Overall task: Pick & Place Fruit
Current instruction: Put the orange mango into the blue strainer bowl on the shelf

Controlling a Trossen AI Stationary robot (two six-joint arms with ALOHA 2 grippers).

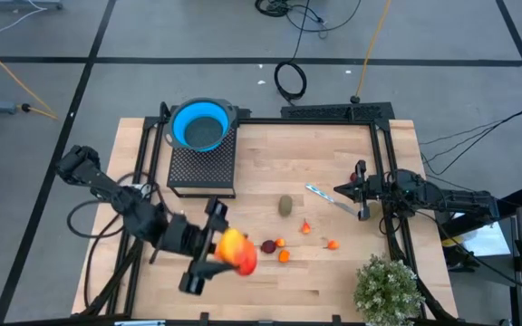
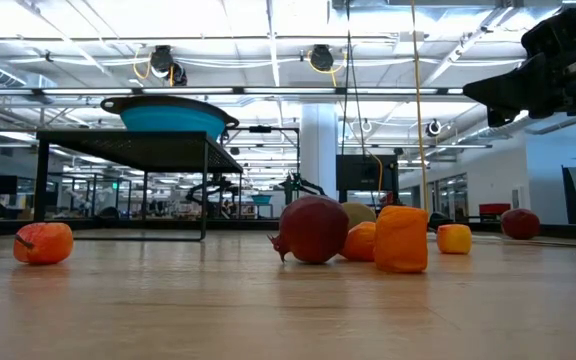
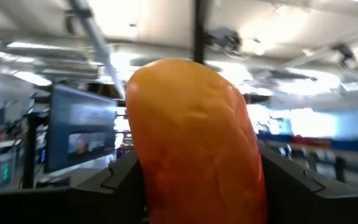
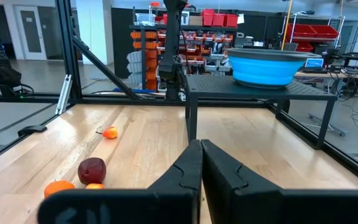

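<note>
While the left claw [image 1: 217,249] grasps the long red-orange fruit [image 1: 236,251] above the tabletop [image 1: 333,290], carry it level toward the blue bowl [image 1: 198,125] on the black rack [image 1: 202,166], keeping the clenched right claw [image 1: 362,190] parked beside the utensil [image 1: 331,199].

Blue bowl [image 1: 198,125] on black rack [image 1: 203,163]; plant [image 1: 387,289]; utensil [image 1: 331,199].

A grey floor [image 1: 198,41] crossed by dark lines is seen, with red storage bins [image 4: 309,28] shelved under ceiling lights [image 2: 298,15].
</note>
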